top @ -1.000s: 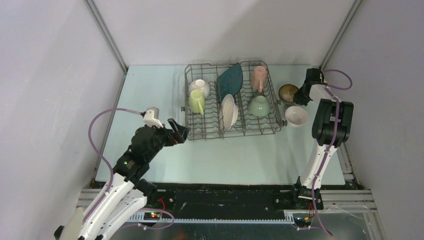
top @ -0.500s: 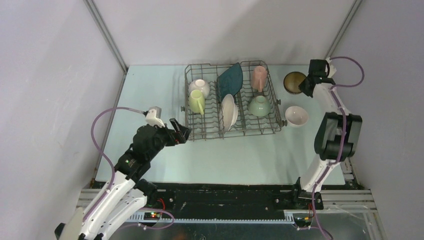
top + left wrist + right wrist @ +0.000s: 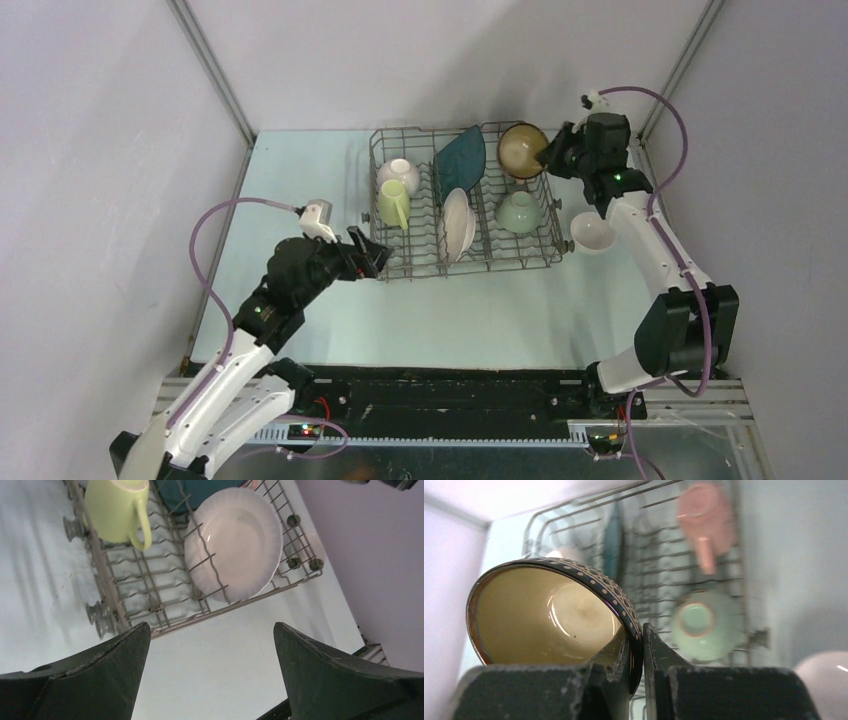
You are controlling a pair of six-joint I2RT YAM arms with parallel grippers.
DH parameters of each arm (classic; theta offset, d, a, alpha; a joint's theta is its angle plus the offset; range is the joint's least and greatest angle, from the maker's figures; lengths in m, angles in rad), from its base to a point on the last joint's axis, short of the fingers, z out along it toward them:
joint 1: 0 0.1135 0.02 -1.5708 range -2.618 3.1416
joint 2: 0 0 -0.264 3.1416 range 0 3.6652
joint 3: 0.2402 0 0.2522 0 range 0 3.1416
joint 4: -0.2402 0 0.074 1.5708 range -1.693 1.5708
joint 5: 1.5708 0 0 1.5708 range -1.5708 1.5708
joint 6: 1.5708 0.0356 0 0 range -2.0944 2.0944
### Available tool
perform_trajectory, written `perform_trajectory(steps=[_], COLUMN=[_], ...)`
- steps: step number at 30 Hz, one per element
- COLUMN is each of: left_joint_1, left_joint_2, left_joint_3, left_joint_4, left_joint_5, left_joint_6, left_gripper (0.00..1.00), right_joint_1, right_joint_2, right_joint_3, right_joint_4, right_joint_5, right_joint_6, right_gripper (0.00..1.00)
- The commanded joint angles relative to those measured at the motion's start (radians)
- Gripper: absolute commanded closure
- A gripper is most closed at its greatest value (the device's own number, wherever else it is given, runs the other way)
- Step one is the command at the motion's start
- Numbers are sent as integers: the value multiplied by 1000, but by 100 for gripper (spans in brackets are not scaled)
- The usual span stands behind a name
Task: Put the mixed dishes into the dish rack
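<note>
My right gripper [image 3: 548, 155] [image 3: 638, 630] is shut on the rim of the brown bowl [image 3: 522, 148] [image 3: 549, 615], holding it tilted above the back right corner of the dish rack [image 3: 465, 268]. The rack holds a teal square plate [image 3: 460, 157], a white round plate [image 3: 458, 224] [image 3: 235, 540], a pale green bowl [image 3: 519, 212] [image 3: 698, 620], a yellow-green mug [image 3: 393, 203] [image 3: 117, 507], a white bowl [image 3: 398, 173] and a pink mug [image 3: 704, 517]. Another white bowl [image 3: 592, 233] sits on the table to the rack's right. My left gripper [image 3: 372, 255] [image 3: 211, 626] hangs open at the rack's front left corner, holding nothing.
Grey walls close in the pale table [image 3: 300, 180] at the back and on both sides, with slanted metal posts [image 3: 215, 75] in the back corners. The black base rail [image 3: 450, 390] runs along the near edge.
My right gripper lifted the brown bowl from the table right of the rack and carried it left, over the rack's back right corner. The left arm edged slightly toward the rack.
</note>
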Motion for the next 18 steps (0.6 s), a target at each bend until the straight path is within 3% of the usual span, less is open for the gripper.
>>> perform_trajectory(steps=[1, 5, 14, 18], left_joint_1=[-4, -4, -4, -4], left_joint_2=[18, 33, 91, 145], left_joint_3=[61, 62, 89, 115], left_joint_4=[92, 143, 216, 336], left_joint_5=[49, 90, 146, 214], left_joint_6=[13, -25, -92, -149], left_gripper=[0, 0, 0, 0], right_joint_1=[34, 89, 217, 256], right_joint_2=[-52, -38, -21, -9], right_joint_3=[9, 9, 9, 9], right_joint_4=[192, 260, 306, 313], right_joint_5=[-400, -538, -579, -591], right_joint_6=[-17, -59, -180, -187], right_gripper=[100, 100, 100, 100])
